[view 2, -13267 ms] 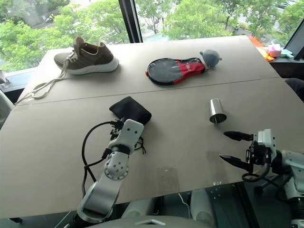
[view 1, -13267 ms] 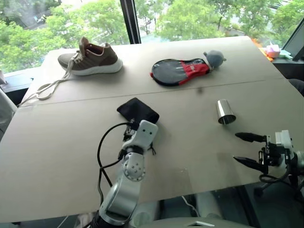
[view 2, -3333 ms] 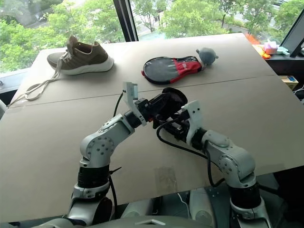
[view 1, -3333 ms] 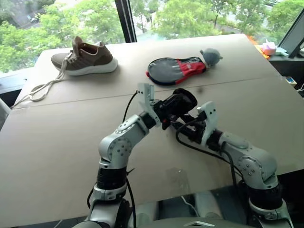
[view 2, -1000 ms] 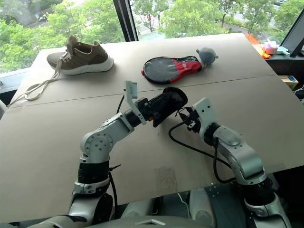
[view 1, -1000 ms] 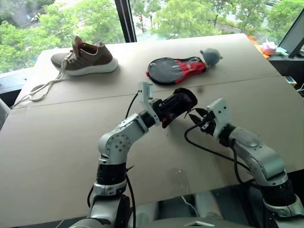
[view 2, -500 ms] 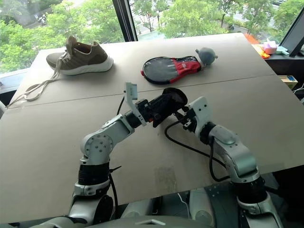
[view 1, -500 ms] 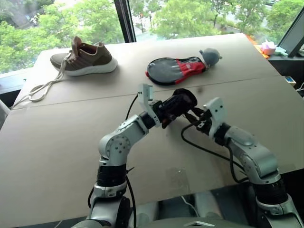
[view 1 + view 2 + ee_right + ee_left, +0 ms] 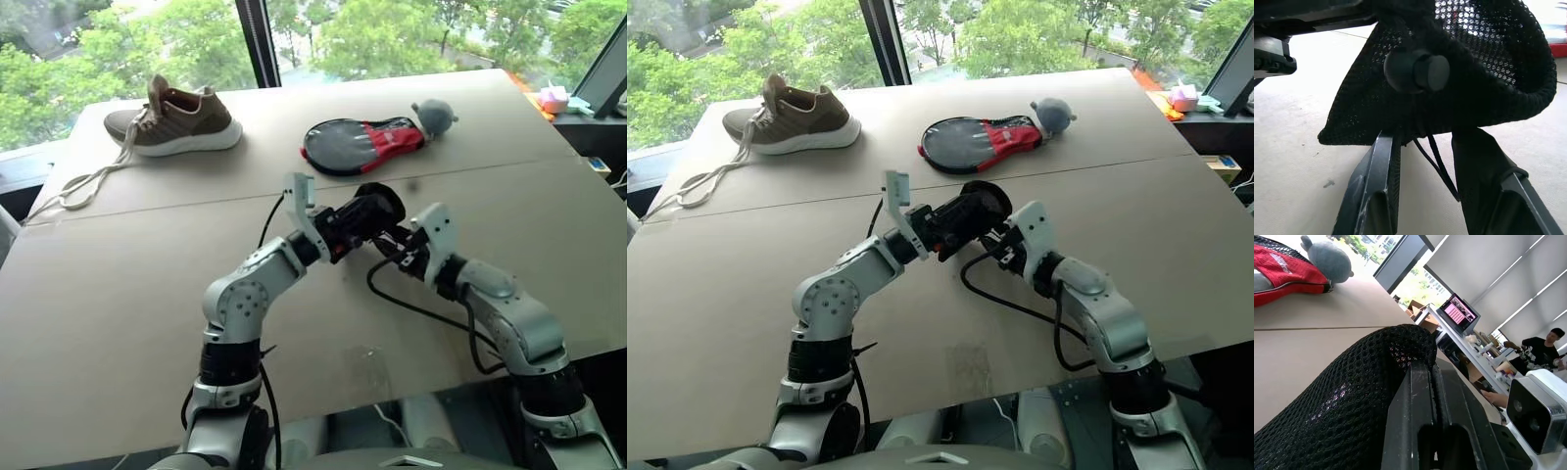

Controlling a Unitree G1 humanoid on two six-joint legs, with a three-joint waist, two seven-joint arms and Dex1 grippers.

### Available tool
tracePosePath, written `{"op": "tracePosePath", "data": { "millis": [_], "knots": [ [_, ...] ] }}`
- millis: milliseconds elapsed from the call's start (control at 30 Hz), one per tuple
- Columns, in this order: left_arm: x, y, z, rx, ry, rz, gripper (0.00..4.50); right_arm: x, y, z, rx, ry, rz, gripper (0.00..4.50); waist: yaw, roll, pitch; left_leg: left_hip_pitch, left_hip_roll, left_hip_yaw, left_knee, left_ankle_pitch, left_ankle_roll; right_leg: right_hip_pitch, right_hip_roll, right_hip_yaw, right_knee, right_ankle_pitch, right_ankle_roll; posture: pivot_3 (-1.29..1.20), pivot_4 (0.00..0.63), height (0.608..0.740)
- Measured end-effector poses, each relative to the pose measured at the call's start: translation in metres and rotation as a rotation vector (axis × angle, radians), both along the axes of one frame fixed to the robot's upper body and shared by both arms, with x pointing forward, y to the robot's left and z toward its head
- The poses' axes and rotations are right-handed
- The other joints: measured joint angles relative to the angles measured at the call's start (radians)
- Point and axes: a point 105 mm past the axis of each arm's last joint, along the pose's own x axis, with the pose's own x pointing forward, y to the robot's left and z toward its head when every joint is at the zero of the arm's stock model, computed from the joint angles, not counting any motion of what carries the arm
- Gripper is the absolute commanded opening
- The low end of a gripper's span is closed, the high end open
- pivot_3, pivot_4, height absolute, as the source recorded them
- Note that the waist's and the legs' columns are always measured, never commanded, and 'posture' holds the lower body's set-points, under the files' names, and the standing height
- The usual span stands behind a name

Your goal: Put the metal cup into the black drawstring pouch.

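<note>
Over the last second my right gripper point(image 9: 392, 245) has swung back in toward the black drawstring pouch point(image 9: 375, 208), after standing a little off to its right. The pouch itself and my left gripper point(image 9: 345, 227) have not shifted. The metal cup, which stood earlier on the right part of the table point(image 9: 118, 294), is gone from that spot.

My left gripper is pressed together on the pouch's mesh fabric and holds it in the air above the middle of the table, clear of the surface. In the left wrist view the mesh point(image 9: 1352, 396) swells round over my closed fingers point(image 9: 1420, 396). My right gripper's fingers point(image 9: 1376, 181) stand apart just under the pouch's lower edge. The round cord stopper point(image 9: 1418, 70) sits just above them and the thin cord point(image 9: 1437, 164) hangs down between them. They clamp nothing that I can make out.

I cannot tell by sight where the cup is. The pouch looks plump and rounded, so I judge the cup is already inside and the main step done. What seems left is small: checking that it sits fully in, perhaps drawing the cord, then letting go.

Along the far edge lie the brown shoe point(image 9: 181, 113) toward the left corner and the black-and-red racket case point(image 9: 367, 145) with a grey soft toy point(image 9: 436, 117) nearer the middle, all well apart from my hands.
</note>
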Motion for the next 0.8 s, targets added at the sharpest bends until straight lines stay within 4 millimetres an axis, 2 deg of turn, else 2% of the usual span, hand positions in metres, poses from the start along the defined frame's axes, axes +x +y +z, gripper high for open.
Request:
{"op": "tracePosePath", "data": {
  "millis": [67, 100, 233, 467, 633, 800],
  "knots": [
    [0.000, 0.000, -0.001, 0.000, 0.002, 0.001, 0.00, 0.000, 0.000, -0.001, 0.002, 0.005, 0.000, 1.65, 0.000, 0.000, 0.000, 0.000, 0.000, 0.000, 0.000, 0.000, 0.000, 0.000, 0.000, 0.000, 0.000, 0.000, 0.000, 0.00, 0.150, 0.740],
    [0.000, 0.000, -0.001, 0.001, 0.004, 0.002, 0.00, 0.000, 0.001, -0.001, 0.003, 0.006, 0.001, 1.44, 0.000, 0.000, 0.000, 0.000, 0.000, 0.000, 0.000, 0.000, 0.000, 0.000, 0.000, 0.000, 0.000, 0.000, 0.000, 0.00, 0.150, 0.740],
    [0.000, 0.001, -0.004, 0.001, 0.013, 0.006, 0.00, 0.000, 0.001, -0.002, -0.001, 0.009, 0.008, 0.04, 0.000, 0.000, 0.000, 0.000, 0.000, 0.000, 0.000, 0.000, 0.000, 0.000, 0.000, 0.000, 0.000, 0.000, 0.000, 0.00, 0.150, 0.740],
    [-0.001, 0.002, -0.005, 0.002, 0.015, 0.008, 0.00, -0.007, -0.005, -0.008, -0.028, 0.038, 0.025, 0.04, 0.000, 0.000, 0.000, 0.000, 0.000, 0.000, 0.000, 0.000, 0.000, 0.000, 0.000, 0.000, 0.000, 0.000, 0.000, 0.00, 0.150, 0.740],
    [0.000, 0.004, -0.004, 0.004, 0.012, 0.015, 0.00, -0.025, -0.019, -0.011, -0.068, 0.082, 0.072, 0.04, 0.002, 0.000, 0.000, 0.000, 0.000, 0.000, 0.000, 0.000, 0.000, 0.000, 0.000, 0.000, 0.000, 0.000, 0.000, 0.00, 0.150, 0.740],
    [0.000, 0.004, -0.004, 0.002, 0.009, 0.015, 0.00, -0.032, -0.031, 0.002, -0.015, 0.088, 0.078, 0.04, 0.000, 0.000, 0.000, 0.000, 0.000, 0.000, 0.000, -0.001, 0.002, 0.000, 0.000, 0.000, 0.000, 0.000, 0.000, 0.00, 0.150, 0.740]
  ]
}}
